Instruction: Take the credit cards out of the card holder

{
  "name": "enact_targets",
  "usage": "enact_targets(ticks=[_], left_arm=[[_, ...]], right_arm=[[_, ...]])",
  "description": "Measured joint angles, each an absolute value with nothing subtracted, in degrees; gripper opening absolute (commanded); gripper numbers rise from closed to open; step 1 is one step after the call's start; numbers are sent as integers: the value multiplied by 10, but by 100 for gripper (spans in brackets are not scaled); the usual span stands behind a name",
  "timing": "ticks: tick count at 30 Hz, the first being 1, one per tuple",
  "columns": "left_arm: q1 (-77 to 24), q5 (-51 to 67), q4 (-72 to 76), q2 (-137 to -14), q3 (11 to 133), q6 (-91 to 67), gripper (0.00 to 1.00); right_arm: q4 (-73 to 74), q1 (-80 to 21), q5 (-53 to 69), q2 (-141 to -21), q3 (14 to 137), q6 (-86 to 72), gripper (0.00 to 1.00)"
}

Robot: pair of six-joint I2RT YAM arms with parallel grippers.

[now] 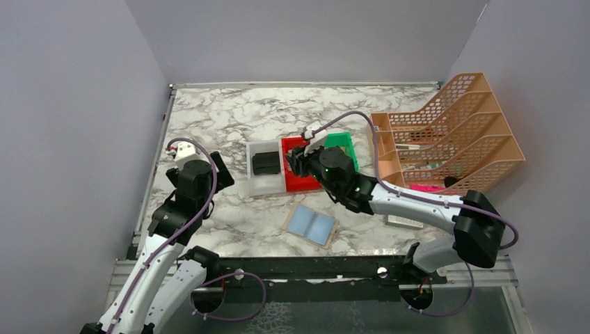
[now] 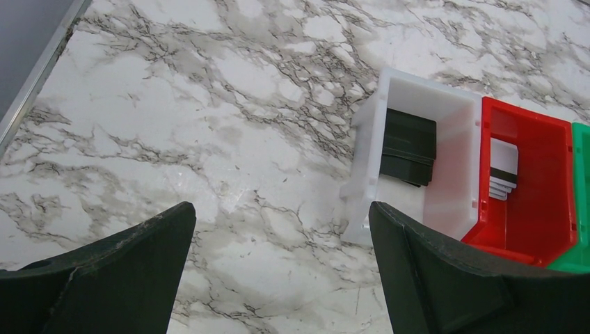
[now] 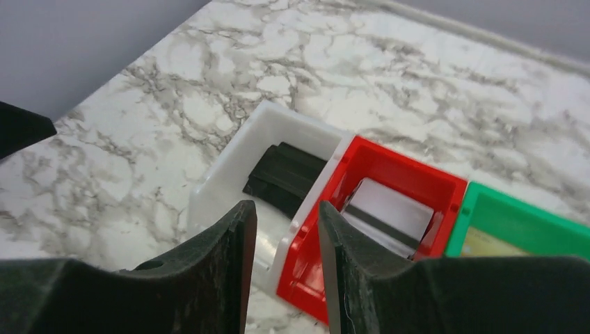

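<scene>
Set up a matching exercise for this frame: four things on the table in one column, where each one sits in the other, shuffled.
Things:
1. card holder
2. credit cards
3. black wallet-like item
4. peach file rack

Places:
A. stacked inside the red bin
B. at the far right of the marble table
C. lying open and flat on the marble, on the near side of the bins
D. inside the white bin

Pairs: 1-C, 2-A, 3-D, 4-B
</scene>
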State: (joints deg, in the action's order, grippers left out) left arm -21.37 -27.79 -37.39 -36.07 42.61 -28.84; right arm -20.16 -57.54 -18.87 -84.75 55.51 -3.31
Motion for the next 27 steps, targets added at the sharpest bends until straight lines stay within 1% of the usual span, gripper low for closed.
enact_targets(ticks=[3, 8, 14, 20, 27], left_arm=[[-214, -274, -374, -361, 426, -288, 99], [-214, -265, -373, -364, 426, -284, 99], [-214, -258, -371, -372, 423, -281, 99], [-214, -251, -369, -378, 422, -279, 99], [-214, -248, -369, -384, 422, -278, 99]], right_arm=[[-177, -575, -189, -808, 516, -126, 43], [-90, -576, -153, -806, 454, -255, 42], [-44, -581, -99, -809, 379, -356, 42], [-32, -600, -93, -829, 375, -412, 43], [-15, -611, -98, -881, 397, -429, 45]])
